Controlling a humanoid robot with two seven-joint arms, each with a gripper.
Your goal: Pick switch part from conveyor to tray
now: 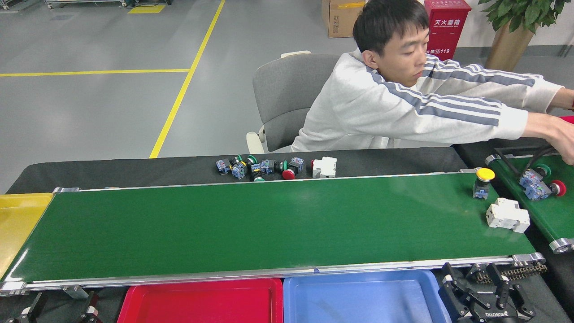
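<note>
While the conveyor (269, 224) lies bare over most of its length, two parts sit at its far-right end — a yellow-capped push-button switch (483, 181) standing upright, and just near-right of it a white breaker block (507, 215) at the belt's right edge. Beyond that edge, on the narrower angled belt (545, 215), lie more switches with green and red caps (540, 185). At the near edge sit a red tray (202, 303) and a blue tray (363, 298), with a yellow tray (18, 220) at the left end. My right pincer (486, 296) hovers low at the near-right corner beside the blue tray, fingers spread and holding nothing. My left pincer (58, 309) barely shows at the near-left edge — whether it is open, I cannot tell. A person in a striped jacket (403, 107) leans right from the far side of the bench (134, 170), where a cluster of spare switches (273, 167) rests.
</note>
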